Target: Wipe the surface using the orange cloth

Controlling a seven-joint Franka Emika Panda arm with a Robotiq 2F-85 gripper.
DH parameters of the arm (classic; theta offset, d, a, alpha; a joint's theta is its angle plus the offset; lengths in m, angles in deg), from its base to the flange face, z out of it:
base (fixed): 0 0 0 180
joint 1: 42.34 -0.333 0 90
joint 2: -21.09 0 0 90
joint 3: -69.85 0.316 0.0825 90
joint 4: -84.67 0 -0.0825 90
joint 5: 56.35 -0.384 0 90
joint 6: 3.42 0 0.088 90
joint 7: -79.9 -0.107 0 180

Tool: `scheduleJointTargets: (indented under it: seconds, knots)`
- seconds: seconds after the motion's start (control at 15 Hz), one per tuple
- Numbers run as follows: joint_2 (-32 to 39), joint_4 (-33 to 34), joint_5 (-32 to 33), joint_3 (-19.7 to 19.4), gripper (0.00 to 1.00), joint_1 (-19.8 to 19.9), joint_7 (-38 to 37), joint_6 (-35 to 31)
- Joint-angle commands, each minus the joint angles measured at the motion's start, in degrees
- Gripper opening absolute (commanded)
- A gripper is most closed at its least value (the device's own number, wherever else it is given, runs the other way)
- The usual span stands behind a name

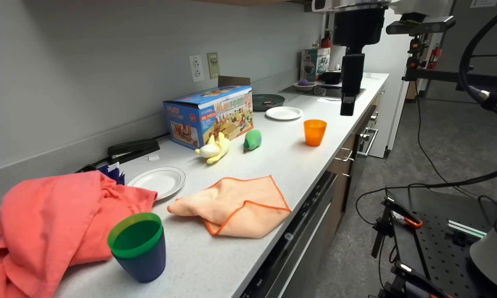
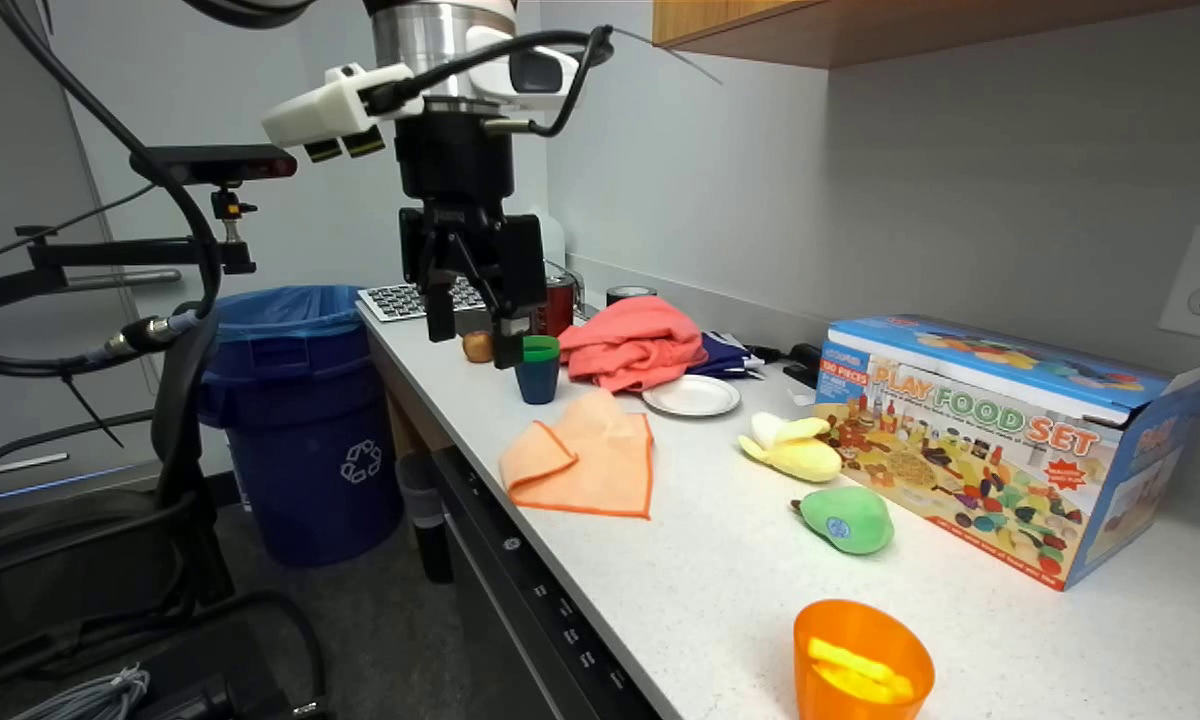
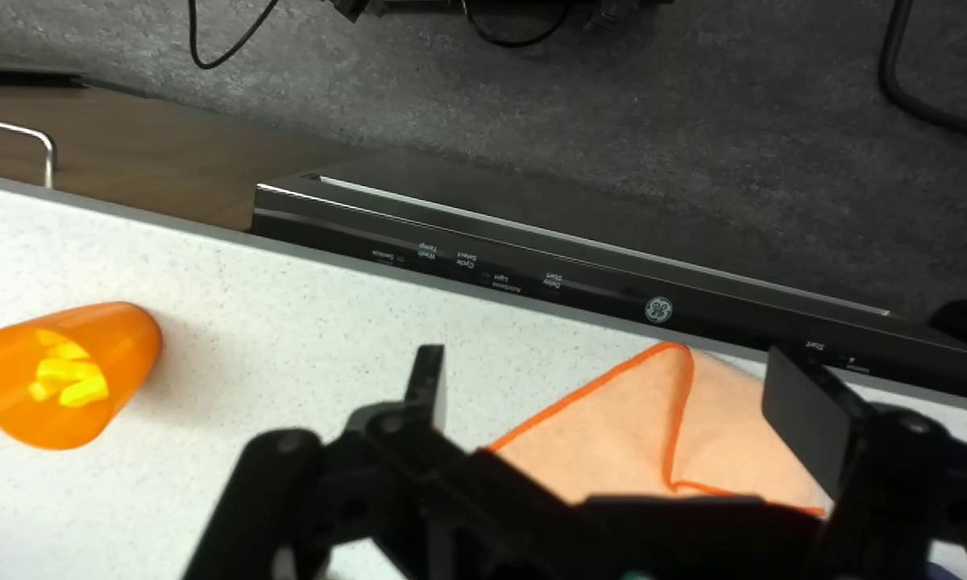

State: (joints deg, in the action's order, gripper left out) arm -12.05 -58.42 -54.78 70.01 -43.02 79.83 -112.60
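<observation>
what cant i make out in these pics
Wrist view: part of folded peach-orange cloth, hidden by black gripper.
In an exterior view: base of tapered orange plastic cup, cut by frame's bottom edge.
In an exterior view: left end of bunched coral-red cloth, cut by frame's left edge.

Coral cloth [image 1: 58, 223] bunched, seen in both exterior views. Near it, a green cup [image 1: 138, 236] nested in a blue cup [image 1: 147, 263], upright. White plate [image 1: 159, 182] just beside the coral cloth. Box [image 2: 970, 440] lettered PLAY FOOD SET, end flap [image 1: 234, 80] raised. Toy banana [image 2: 795, 452], peel parted, just beside the box; toy pear [image 2: 855, 512], green, with round sticker [image 2: 838, 527], near the banana. Orange cup [image 2: 820, 695] upright, yellow sticks [image 2: 860, 672] inside. In an exterior view: second white plate [image 1: 283, 113] just beside a dark pan [image 1: 267, 101]; black stapler [image 1: 132, 150] near the wall [image 1: 107, 62]; outlet [image 1: 196, 68] on the wall. In an exterior view: blue bin [image 2: 300, 430], recycling mark [image 2: 362, 460], blue liner [image 2: 280, 305].
</observation>
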Motion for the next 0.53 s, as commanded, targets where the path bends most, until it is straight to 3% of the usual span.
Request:
scheduleJointTargets:
  seconds: [0.0, 0.47]
  knots:
    - [1.8, 1.1, 0.3, 0.6, 1.00, 0.1, -0.3, -1.7]
    - [8.8, 4.6, 0.9, 0.8, 1.00, -0.1, 0.5, -10.5]
